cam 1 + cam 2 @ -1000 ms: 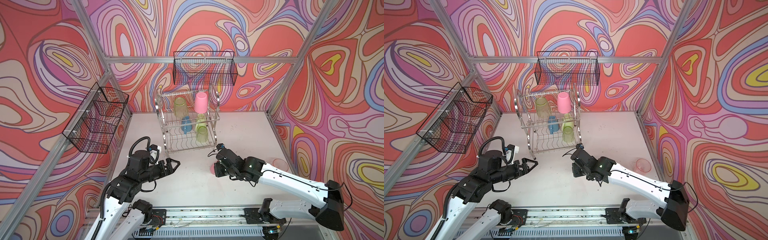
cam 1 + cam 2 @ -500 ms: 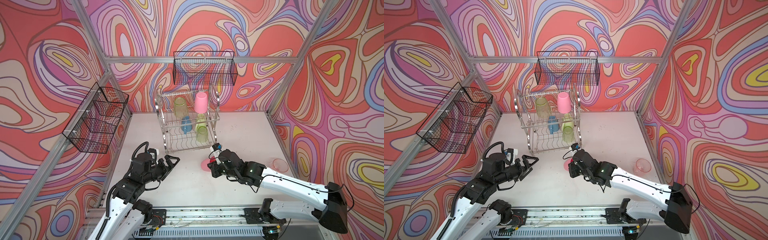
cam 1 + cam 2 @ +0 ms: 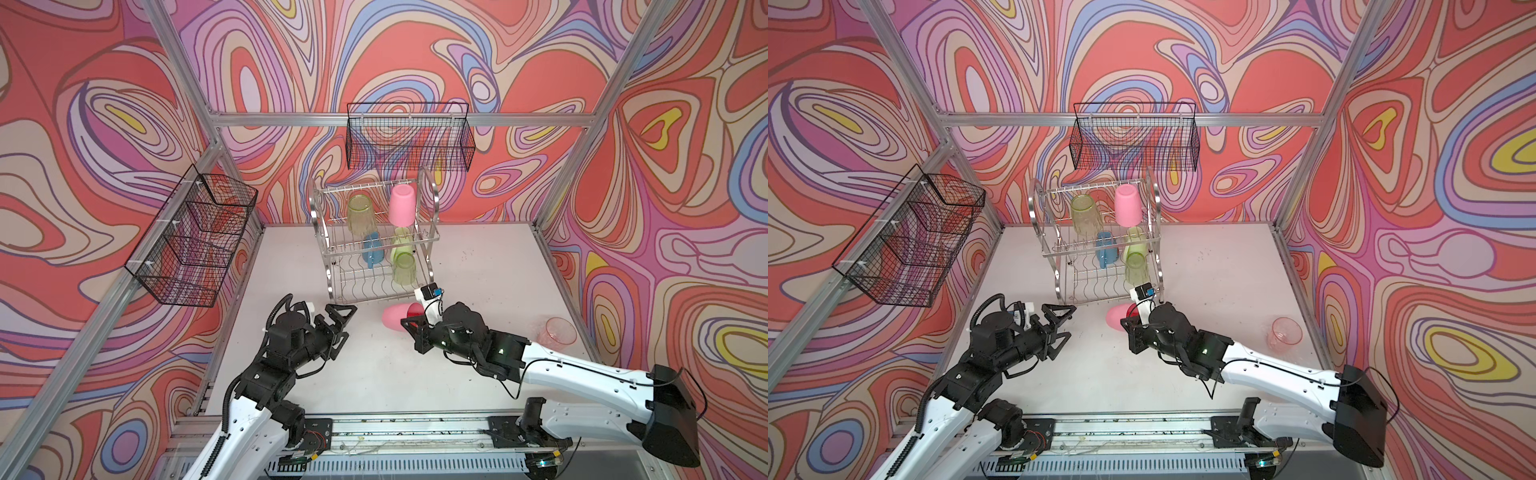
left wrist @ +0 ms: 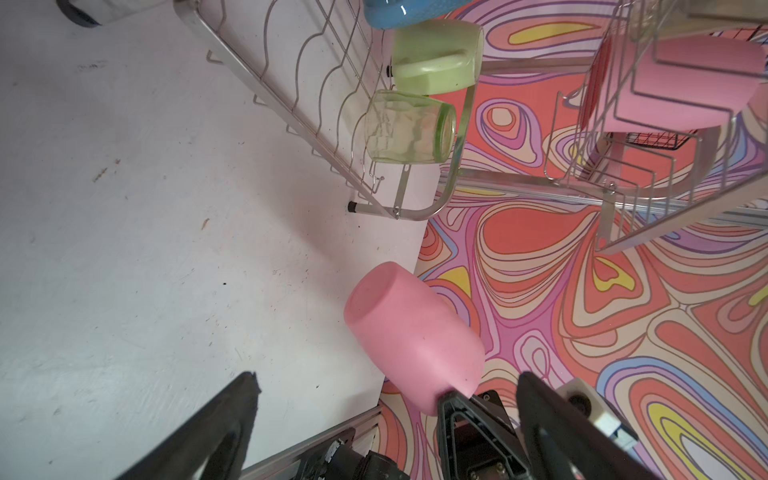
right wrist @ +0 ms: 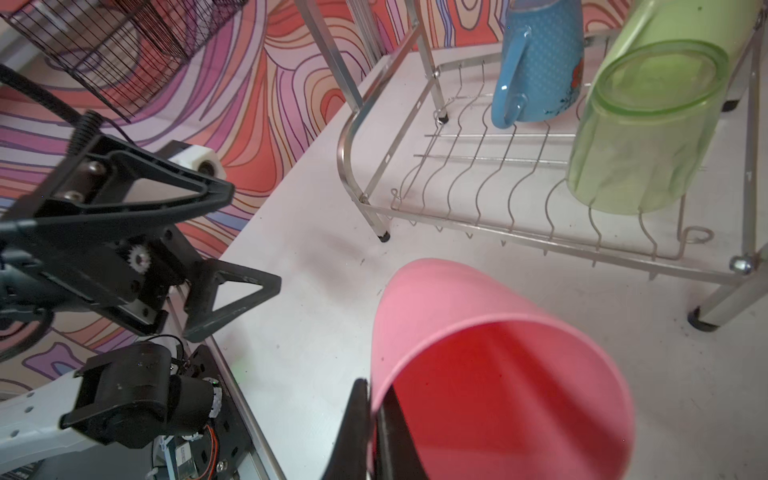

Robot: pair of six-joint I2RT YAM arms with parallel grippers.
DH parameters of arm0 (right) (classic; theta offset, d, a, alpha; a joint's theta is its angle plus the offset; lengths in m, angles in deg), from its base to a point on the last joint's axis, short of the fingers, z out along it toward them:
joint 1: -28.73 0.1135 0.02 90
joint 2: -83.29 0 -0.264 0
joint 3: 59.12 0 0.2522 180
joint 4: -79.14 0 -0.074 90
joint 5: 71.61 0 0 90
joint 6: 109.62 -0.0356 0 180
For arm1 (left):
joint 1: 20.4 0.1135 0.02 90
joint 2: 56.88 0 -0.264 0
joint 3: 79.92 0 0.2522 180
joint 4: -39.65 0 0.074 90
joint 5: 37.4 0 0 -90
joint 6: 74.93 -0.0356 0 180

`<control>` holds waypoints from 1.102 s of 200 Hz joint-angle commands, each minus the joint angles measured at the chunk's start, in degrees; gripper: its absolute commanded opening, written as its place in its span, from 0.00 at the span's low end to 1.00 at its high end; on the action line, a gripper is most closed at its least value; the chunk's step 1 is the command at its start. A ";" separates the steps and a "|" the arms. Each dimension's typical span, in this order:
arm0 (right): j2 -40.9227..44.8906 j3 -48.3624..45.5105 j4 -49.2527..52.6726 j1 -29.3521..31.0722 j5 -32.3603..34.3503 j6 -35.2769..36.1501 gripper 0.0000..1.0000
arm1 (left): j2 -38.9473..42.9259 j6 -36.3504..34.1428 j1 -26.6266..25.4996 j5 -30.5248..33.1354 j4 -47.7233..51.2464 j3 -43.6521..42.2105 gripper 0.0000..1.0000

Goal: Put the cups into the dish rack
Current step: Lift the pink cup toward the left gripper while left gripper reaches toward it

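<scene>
Five cups sit in the dish rack point(image 3: 314, 216); two remain outside it. One, a clear pinkish cup point(image 3: 557, 336), stands upright on the table point(image 3: 374, 374) well to the right, untouched. The other, a pink tumbler point(image 3: 394, 319), lies nearly on its side just in front of the rack's lower tier and seems to be lifted clear of the table. Its base points toward the left gripper point(image 3: 347, 323) and its mouth toward the right gripper point(image 3: 411, 323). The right claw is pinching a single wall of the rim, one finger inside the mouth and one outside. The left claw is spread wide and empty, level with the tumbler's base yet apart from it.

That thin rim pinch is the weak point, I judge. The whole body hangs out beyond the fingers, so any quick swing could let the tumbler pivot, slip out and roll. If a handover is meant, the smooth tapered wall could squirt out of left jaws closing off-centre. It could also fall if the right claw lets go too early. The rack's front leg and the clear green cup point(image 3: 404, 268) on the lower tier are near, and a wide arc could knock them.
</scene>
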 commanded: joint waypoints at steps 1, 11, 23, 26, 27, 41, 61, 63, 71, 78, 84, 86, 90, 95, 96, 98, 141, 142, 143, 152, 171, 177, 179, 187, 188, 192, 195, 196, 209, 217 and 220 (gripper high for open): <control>-0.55 0.18 -6.34 0.56 0.44 2.29 0.00 | -0.29 6.68 -0.54 2.02 -8.20 -2.81 1.00; -0.60 -0.13 -8.23 0.63 0.21 2.61 0.00 | -0.69 7.89 -0.54 2.16 -9.34 -3.44 1.00; -0.77 -0.84 -11.19 0.82 0.03 2.74 0.00 | -1.37 9.15 -0.51 2.07 -10.97 -4.11 1.00; -0.82 -0.99 -11.86 0.85 -0.04 2.82 0.00 | -1.55 9.41 -0.52 2.07 -11.28 -4.21 1.00; -0.84 -1.04 -12.03 0.87 -0.05 2.82 0.00 | -1.62 9.49 -0.53 2.07 -11.36 -4.21 1.00; -1.28 -1.79 -14.61 1.19 0.28 3.30 0.00 | -2.55 10.74 -0.56 2.03 -14.08 -4.73 1.00; -2.54 -2.27 -17.06 1.40 0.64 4.45 0.00 | -3.34 12.22 -0.73 2.71 -16.39 -4.83 1.00; -2.71 -2.29 -17.20 1.41 0.69 4.53 0.00 | -3.43 12.33 -0.79 2.80 -16.57 -4.83 1.00; -3.28 -2.37 -18.10 1.42 0.67 4.95 0.00 | -3.77 12.75 -0.87 2.94 -16.88 -4.53 1.00; -3.86 -2.46 -19.04 1.54 0.51 5.27 0.00 | -4.20 13.17 -0.89 3.00 -17.22 -4.33 1.00; -4.17 -2.66 -19.92 1.67 0.44 5.67 0.00 | -4.60 13.46 -0.89 3.02 -17.74 -4.22 1.00; -4.35 -2.76 -20.42 1.70 0.51 5.69 0.00 | -4.71 13.60 -0.96 3.03 -17.99 -4.19 1.00; -4.65 -2.84 -21.13 1.82 0.44 5.79 0.00 | -4.96 13.89 -1.04 3.08 -18.27 -4.13 1.00; -4.89 -3.10 -22.00 1.91 0.23 6.10 0.00 | -5.31 14.40 -1.06 3.09 -18.71 -4.13 1.00; -4.99 -3.11 -22.24 1.93 0.22 6.09 0.00 | -5.39 14.49 -1.06 3.07 -18.77 -4.17 1.00; -5.17 -3.22 -22.56 1.94 0.17 6.15 0.00 | -5.45 14.76 -1.13 3.11 -18.81 -4.14 1.00; -6.97 -5.42 -28.91 2.43 0.30 7.39 0.00 | -8.01 18.19 -2.34 4.05 -21.92 -4.31 1.00; -6.99 -5.50 -28.99 2.41 0.25 7.39 0.00 | -8.06 18.28 -2.41 4.12 -22.05 -4.35 1.00; -7.01 -5.54 -29.03 2.44 0.23 7.44 0.00 | -8.09 18.32 -2.44 4.19 -22.11 -4.32 1.00; -7.18 -5.78 -29.60 2.47 0.18 7.65 0.00 | -8.60 19.05 -3.21 4.96 -22.79 -4.46 1.00; -7.36 -6.27 -30.70 2.47 -0.15 7.81 0.00 | -9.96 20.17 -4.67 6.68 -25.34 -4.44 1.00; -7.37 -6.35 -30.90 2.47 -0.16 7.76 0.00 | -10.51 20.42 -5.24 7.02 -26.23 -4.35 1.00; -7.41 -6.41 -31.03 2.47 -0.21 7.78 0.00 | -10.73 20.51 -5.43 7.20 -26.46 -4.31 1.00; -7.47 -6.54 -31.39 2.47 -0.44 7.76 0.00 | -11.49 20.72 -6.20 7.65 -27.07 -4.04 1.00; -7.51 -6.59 -31.51 2.52 -0.47 7.80 0.00 | -11.60 20.73 -6.36 7.72 -27.13 -4.04 1.00; -7.54 -6.62 -31.65 2.55 -0.55 7.83 0.00 | -12.02 20.80 -6.66 8.02 -27.33 -3.89 1.00; -7.54 -6.71 -31.77 2.56 -0.58 7.76 0.00 | -12.25 20.89 -6.89 8.28 -27.47 -3.79 1.00; -7.54 -6.67 -31.87 2.56 -0.58 7.76 0.00 | -12.33 20.95 -7.10 8.38 -27.50 -3.78 1.00; -7.67 -6.93 -32.57 2.56 -0.80 7.78 0.00 | -13.31 21.65 -8.50 10.02 -28.59 -3.90 1.00; -7.75 -6.98 -32.75 2.57 -0.92 7.80 0.00 | -13.77 22.00 -9.36 11.09 -29.32 -4.05 1.00; -7.77 -6.98 -32.81 2.56 -0.87 7.82 0.00 | -13.88 22.06 -9.55 11.55 -29.58 -4.11 1.00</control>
